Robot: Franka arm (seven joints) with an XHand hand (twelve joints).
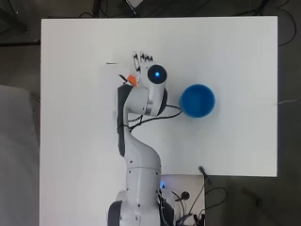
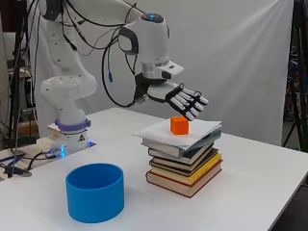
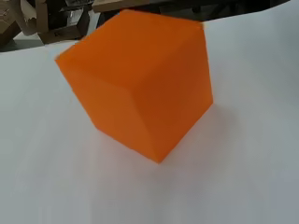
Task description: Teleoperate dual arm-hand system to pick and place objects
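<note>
A small orange cube (image 2: 179, 125) sits alone on a white sheet (image 2: 202, 128) topping a stack of books (image 2: 185, 163), with bare sheet on every side. The black and white hand (image 2: 180, 98) hovers just above it, fingers straight. A blue round plastic tub (image 2: 95, 192) stands well apart on the white bench (image 2: 260, 183), with open bench between them.

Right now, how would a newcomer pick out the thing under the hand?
Find the stack of books on the white table. A white sheet tops it, and there sits the orange cube, below the hand, the only orange item.
</note>
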